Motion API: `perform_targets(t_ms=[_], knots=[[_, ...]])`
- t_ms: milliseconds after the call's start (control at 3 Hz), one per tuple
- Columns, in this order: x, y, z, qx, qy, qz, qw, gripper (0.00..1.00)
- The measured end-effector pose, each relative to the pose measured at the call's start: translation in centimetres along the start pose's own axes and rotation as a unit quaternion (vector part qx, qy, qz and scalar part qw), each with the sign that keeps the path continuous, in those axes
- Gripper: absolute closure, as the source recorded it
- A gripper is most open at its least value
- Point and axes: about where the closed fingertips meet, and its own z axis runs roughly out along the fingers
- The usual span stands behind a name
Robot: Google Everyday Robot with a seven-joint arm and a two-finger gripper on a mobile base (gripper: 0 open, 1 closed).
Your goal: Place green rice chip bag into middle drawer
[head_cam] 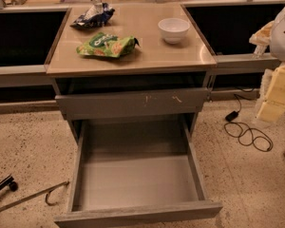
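Lying on the countertop (pixel 133 56): green rice chip bag (pixel 106 45); middle drawer (pixel 133 182) open. Gripper (pixel 275 91) at right edge, opening cannot tell. Likely risk: slick foil slips from grasp.

Green bag (pixel 106 45) on counter (pixel 152 53), gripper (pixel 274 98) right

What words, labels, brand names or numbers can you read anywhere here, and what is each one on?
Nothing can be quoted.
On the green chip bag: a white logo, too blurred to read.
On the blue and white bag: print, too blurred to read.
On the upper drawer front: pale scratches only, no writing.
On the open drawer and the bowl: no text.
On the gripper, at the right edge beside the counter: no label shows.
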Motion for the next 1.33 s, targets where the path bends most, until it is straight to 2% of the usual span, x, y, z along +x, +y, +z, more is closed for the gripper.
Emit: perform_targets(t_ms=[333, 667, 1000, 1333], knots=[[0.0, 0.0, 0.0, 0.0, 0.0, 0.0, 1.0, 0.0], [-1.1, -2.1, 1.1, 0.014, -0.006, -0.022, 0.9996, 0.0], [-3.5, -7.0, 3.2, 0.031, -0.02, -0.064, 0.9973, 0.0], [-7.9, -13.1, 5.8, 0.045, -0.046, -0.109, 0.992, 0.0]])
